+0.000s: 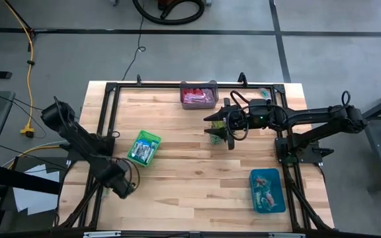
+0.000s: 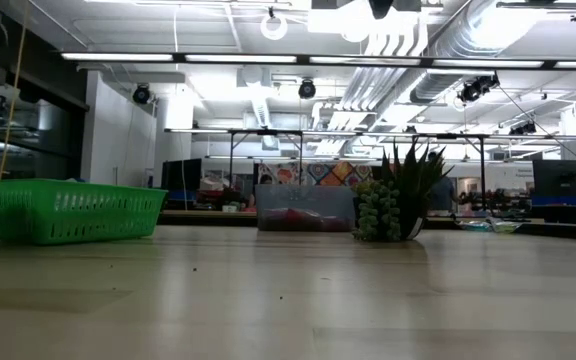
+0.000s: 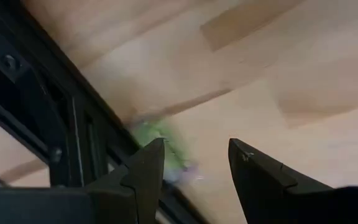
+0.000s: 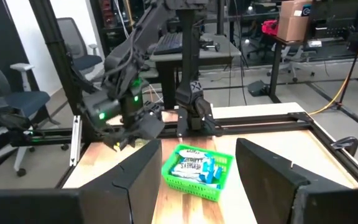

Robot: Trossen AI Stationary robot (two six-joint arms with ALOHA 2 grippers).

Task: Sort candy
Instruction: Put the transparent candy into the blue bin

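Hovering with fingers apart at the table's near left edge, the left gripper holds nothing. Nearby, a green basket holds blue-and-white candy; a blue bin sits at the near right. Mid-table, the right gripper, fingers apart and empty, hangs above a small spiky plant. Farthest back, a clear bin holds red sweets.

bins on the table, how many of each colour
green bin: 1
clear bin: 1
blue bin: 1
total: 3
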